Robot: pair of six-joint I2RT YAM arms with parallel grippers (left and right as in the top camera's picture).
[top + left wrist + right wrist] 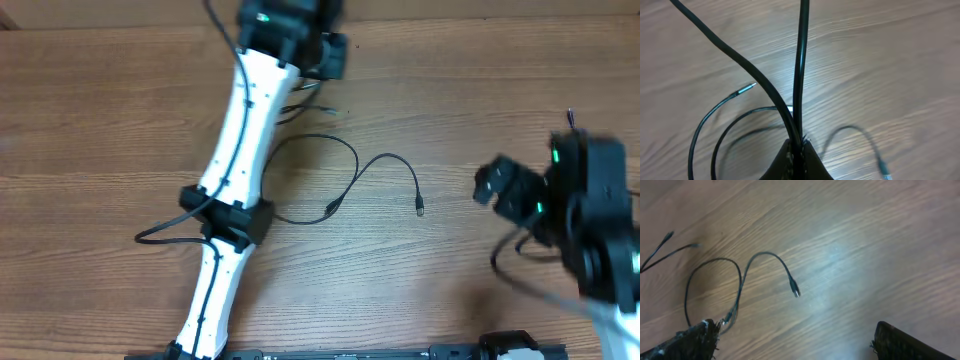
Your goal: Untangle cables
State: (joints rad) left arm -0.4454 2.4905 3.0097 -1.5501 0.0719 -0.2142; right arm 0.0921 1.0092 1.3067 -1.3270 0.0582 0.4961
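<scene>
The left arm is built of slim white links, with a chunky black joint collar midway. A thick black wire loops out beside the collar, and a green light glows on the black wrist housing. The right arm, blurred, shows a black head dotted with green lights and a white link at the corner.

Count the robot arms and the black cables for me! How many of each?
Robot arms: 2, left and right
Black cables: 3, as far as the tangle shows
Total: 5
</scene>
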